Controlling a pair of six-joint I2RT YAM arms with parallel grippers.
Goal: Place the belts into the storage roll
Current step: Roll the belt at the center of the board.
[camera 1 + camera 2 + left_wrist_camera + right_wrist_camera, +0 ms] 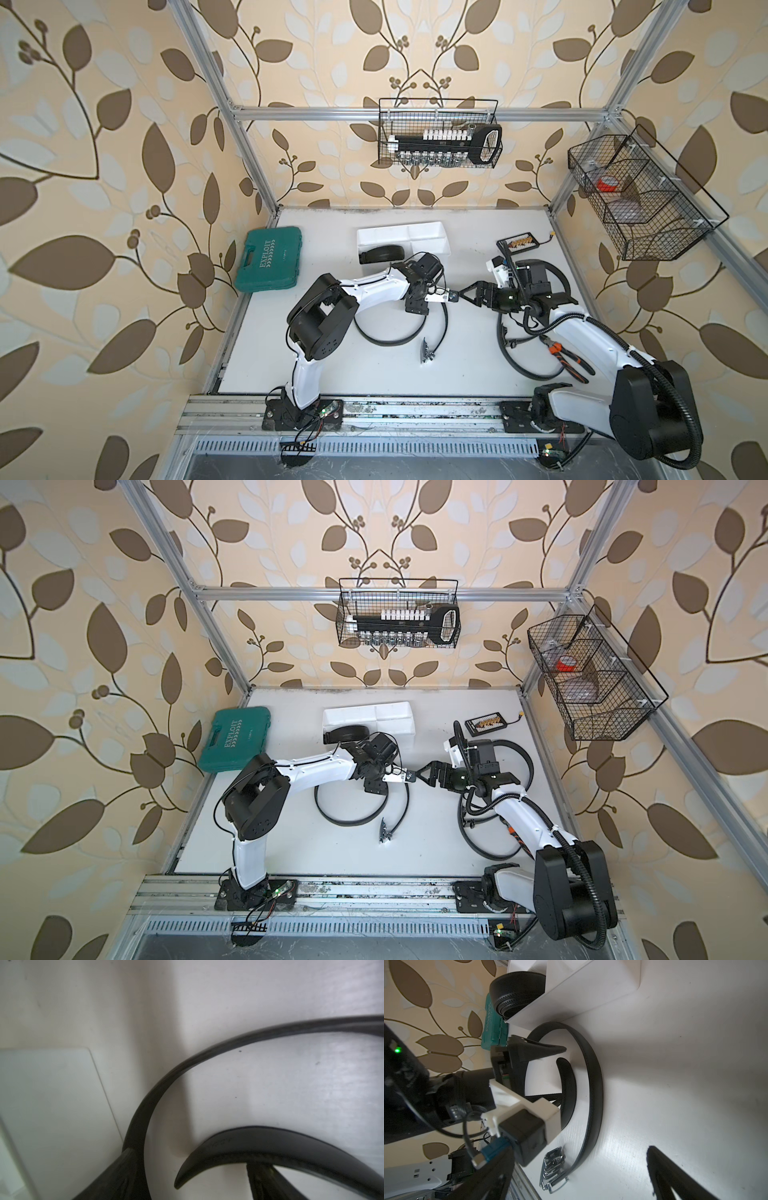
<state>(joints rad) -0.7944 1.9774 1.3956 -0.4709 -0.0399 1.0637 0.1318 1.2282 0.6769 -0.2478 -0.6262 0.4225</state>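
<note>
Where both top views look down on the white counter (332,374), the tray (428,239) stands at the back. A coiled belt (381,254) sits in its end on the side of the green case (268,259). A loose belt (386,340) lies on the counter just in front of the tray in an open curve, with its buckle (428,356) at the near end. The left hand (415,307) hangs over this curve and points down; from above I cannot tell how its fingers stand. The right hand (467,294) is turned on its side, near the left wrist, and holds nothing. A third belt (517,368) makes a loop on the right part of the counter. It is partly hidden under the right arm and lies beside pliers (567,359) with orange handles.

In the left wrist view, which is blurred, the fingers (124,1174) of the left hand stand well apart. The end of the loose belt (270,1140) lies between them on the counter, and its outer curve reaches one finger. Nothing is clamped.

In the right wrist view, the fingers (675,1180) of the right hand are wide apart and empty. Beyond them the left hand (562,1074) shows its fingers apart, one on each side of the belt's end; I cannot tell if they touch it. The loose belt (596,1076) curves from the tray (581,993) round to the metal buckle (553,1169). The coiled belt (517,989) stands inside the tray, higher than its wall, with the green case (492,1028) behind.
</note>
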